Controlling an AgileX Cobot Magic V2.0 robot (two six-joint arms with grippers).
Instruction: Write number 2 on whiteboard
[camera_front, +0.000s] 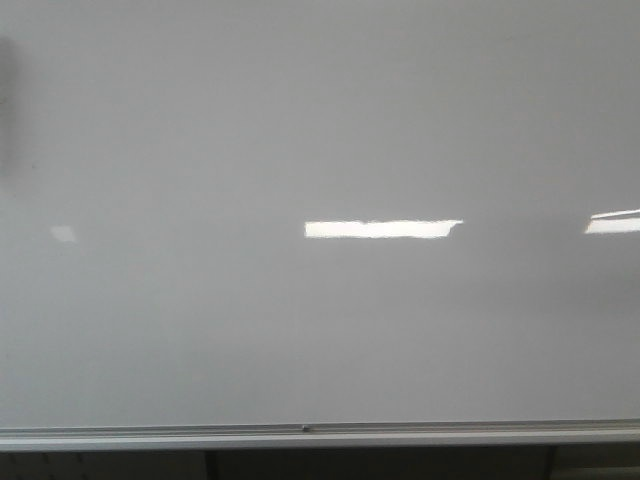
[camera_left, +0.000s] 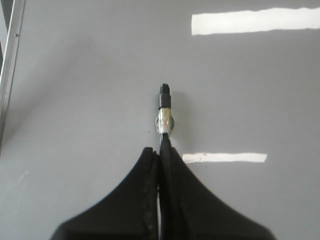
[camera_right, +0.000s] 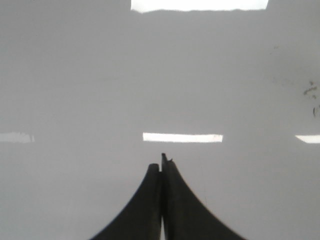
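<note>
The whiteboard (camera_front: 320, 130) fills the front view, glossy white-grey, and neither arm shows there. No number 2 is visible on it in any view. In the left wrist view my left gripper (camera_left: 160, 152) is shut on a black marker (camera_left: 164, 107) with a silver band. The marker points out past the fingertips toward the board (camera_left: 90, 100); whether its tip touches I cannot tell. In the right wrist view my right gripper (camera_right: 161, 167) is shut with nothing held, facing bare board (camera_right: 100, 75).
A silver rail (camera_front: 320, 435) runs along the board's bottom edge, and the frame edge (camera_left: 10, 65) shows in the left wrist view. Bright light reflections (camera_front: 380, 229) lie across the board. A few faint dark smudges (camera_right: 310, 92) mark it in the right wrist view.
</note>
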